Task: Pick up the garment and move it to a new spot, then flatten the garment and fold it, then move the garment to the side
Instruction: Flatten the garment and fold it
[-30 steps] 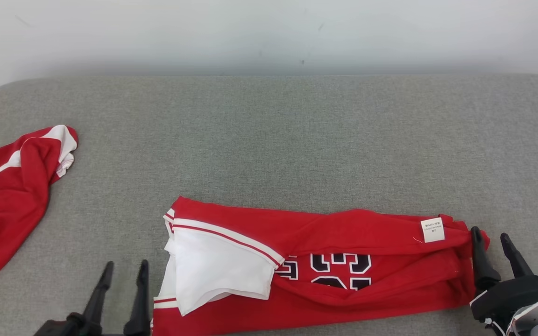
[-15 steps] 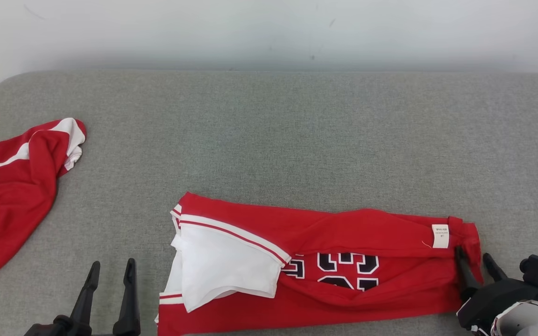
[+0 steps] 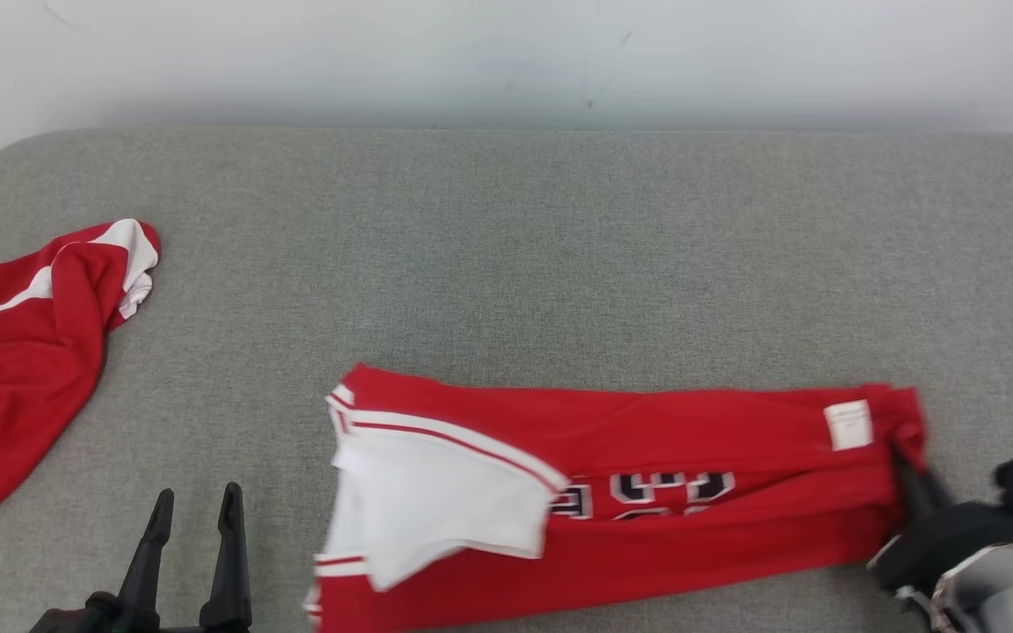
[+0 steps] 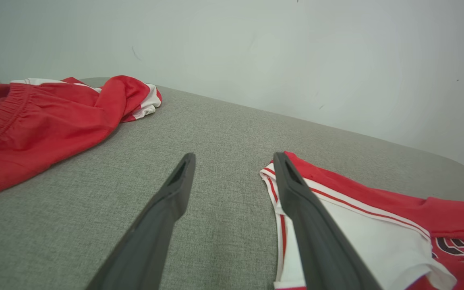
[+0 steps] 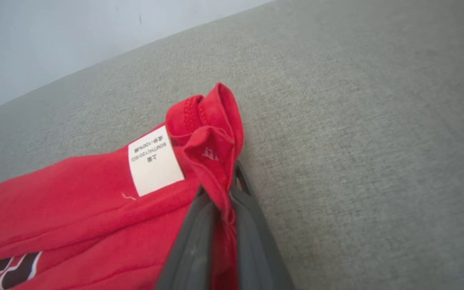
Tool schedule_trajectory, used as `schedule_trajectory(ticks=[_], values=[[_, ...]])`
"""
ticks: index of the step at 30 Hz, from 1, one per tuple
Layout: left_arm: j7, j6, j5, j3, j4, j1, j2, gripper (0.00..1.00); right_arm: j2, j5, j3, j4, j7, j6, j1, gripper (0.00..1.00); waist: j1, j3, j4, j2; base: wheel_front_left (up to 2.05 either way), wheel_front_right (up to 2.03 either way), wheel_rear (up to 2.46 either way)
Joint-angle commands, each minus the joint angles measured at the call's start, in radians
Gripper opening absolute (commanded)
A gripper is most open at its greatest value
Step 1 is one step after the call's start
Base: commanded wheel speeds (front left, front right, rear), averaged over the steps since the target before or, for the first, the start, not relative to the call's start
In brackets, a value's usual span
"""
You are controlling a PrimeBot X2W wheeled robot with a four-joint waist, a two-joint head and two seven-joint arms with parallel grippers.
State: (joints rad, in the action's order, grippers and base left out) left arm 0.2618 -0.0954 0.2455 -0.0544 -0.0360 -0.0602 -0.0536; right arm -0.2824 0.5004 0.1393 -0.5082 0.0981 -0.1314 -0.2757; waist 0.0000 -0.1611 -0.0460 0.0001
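The garment (image 3: 647, 492) is a red jersey with white trim and dark numerals, folded into a long band across the near part of the grey surface (image 3: 506, 264). My right gripper (image 3: 907, 462) is shut on the garment's right end, beside its white label (image 3: 848, 425); the right wrist view shows red cloth (image 5: 212, 141) pinched between the two fingers (image 5: 187, 241). My left gripper (image 3: 194, 505) stands open at the lower left, just left of the garment's white-trimmed end (image 4: 336, 209), touching nothing.
A second red-and-white garment (image 3: 23, 352) lies crumpled at the left edge of the grey surface. A pale wall (image 3: 506, 61) rises behind the surface's far edge. Bare grey fabric stretches across the middle and far right.
My right gripper has shut on the garment's right end, which was between open fingers before. The garment has shifted a little to the right and shows blurred. The left gripper stays open.
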Motion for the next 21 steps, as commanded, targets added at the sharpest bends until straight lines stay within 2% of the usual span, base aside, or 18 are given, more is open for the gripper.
schedule_trajectory(ticks=[1, 7, 10, 15, 21], values=[[0.004, -0.003, -0.007, -0.006, -0.005, 0.001, 0.001, 1.00, -0.027, -0.012, -0.020, -0.005, 0.013, 0.001, -0.012, 0.00, 0.0000, 0.001, 0.001, -0.0001, 0.00, 0.00, 0.00], [0.005, -0.004, -0.002, -0.013, -0.004, 0.003, 0.002, 1.00, -0.089, -0.069, -0.118, -0.022, 0.029, 0.001, -0.048, 0.00, 0.0000, 0.005, 0.003, -0.0001, 0.00, 0.00, 0.00], [0.005, 0.005, 0.007, -0.020, -0.005, 0.005, 0.003, 1.00, -0.092, -0.061, -0.134, 0.002, 0.009, 0.001, -0.051, 0.00, 0.0000, 0.012, 0.006, -0.0001, 0.00, 0.00, 0.00], [0.004, 0.017, 0.015, -0.045, -0.008, 0.014, 0.003, 1.00, -0.050, 0.040, -0.114, 0.114, -0.039, 0.001, -0.031, 0.00, 0.0000, 0.029, 0.016, -0.0001, 0.00, 0.00, 0.00], [0.004, 0.025, 0.016, -0.054, -0.006, 0.025, 0.003, 1.00, -0.028, 0.193, -0.007, 0.298, -0.132, 0.001, 0.004, 0.00, 0.0000, 0.049, 0.023, -0.0001, 0.00, 0.00, 0.00]])
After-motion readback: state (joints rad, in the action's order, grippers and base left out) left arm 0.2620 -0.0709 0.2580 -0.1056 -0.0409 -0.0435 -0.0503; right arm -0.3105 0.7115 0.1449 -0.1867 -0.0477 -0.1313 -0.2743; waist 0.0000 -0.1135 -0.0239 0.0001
